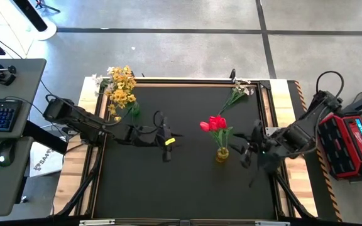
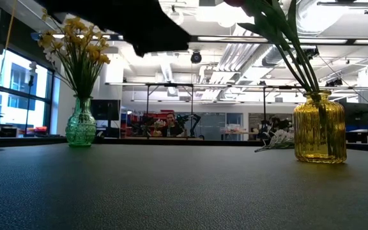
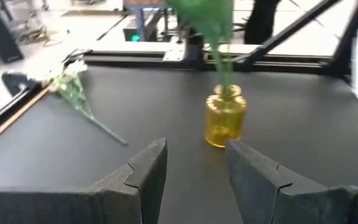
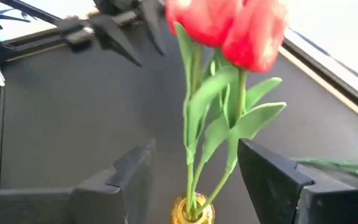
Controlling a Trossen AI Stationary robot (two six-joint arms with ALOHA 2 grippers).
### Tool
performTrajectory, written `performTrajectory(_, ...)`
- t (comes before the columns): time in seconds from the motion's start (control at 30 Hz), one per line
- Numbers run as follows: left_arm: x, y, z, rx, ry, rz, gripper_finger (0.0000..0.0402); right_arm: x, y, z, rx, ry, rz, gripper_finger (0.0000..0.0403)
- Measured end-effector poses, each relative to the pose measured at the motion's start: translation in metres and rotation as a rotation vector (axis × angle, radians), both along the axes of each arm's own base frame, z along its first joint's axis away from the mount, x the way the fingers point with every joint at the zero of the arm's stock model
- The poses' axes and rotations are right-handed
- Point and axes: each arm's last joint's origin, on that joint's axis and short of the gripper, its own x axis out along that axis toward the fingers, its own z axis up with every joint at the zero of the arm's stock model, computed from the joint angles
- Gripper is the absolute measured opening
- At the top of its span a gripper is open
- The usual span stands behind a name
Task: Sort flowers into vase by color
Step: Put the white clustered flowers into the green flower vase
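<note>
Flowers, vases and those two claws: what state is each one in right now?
Red tulips: upright in the yellow vase.
Yellow flowers: standing in the green vase.
White sprig: lying flat on the table, in no vase.
Left gripper: open, empty.
Right gripper: open, fingers short of the tulip stems.

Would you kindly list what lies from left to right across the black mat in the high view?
Yellow flowers in their vase → left tool → red tulips in the yellow vase → white sprig lying flat → right tool.
</note>
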Motion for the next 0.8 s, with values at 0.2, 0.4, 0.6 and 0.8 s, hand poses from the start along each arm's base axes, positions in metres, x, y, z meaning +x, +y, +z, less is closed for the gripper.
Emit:
performTrajectory(0.2, 0.02, 0.01, -0.035, -0.015, 0.027, 0.062, 0.0152, -0.013, 0.016, 0.002, -0.058, -0.075, 0.041, 0.0205)
performTrajectory(0.4, 0.053, 0.016, -0.062, 0.11, -0.009, 0.059, 0.0152, -0.023, 0.024, 0.004, -0.12, -0.151, 0.048, 0.0204)
performTrajectory(0.6, 0.085, 0.032, -0.071, 0.155, 0.017, 0.158, 0.0152, -0.025, 0.026, 0.005, -0.129, -0.165, 0.054, 0.0204)
performTrajectory(0.8, 0.104, 0.054, -0.079, 0.097, 0.157, 0.211, 0.0152, -0.025, 0.026, 0.005, -0.124, -0.163, 0.056, 0.0204)
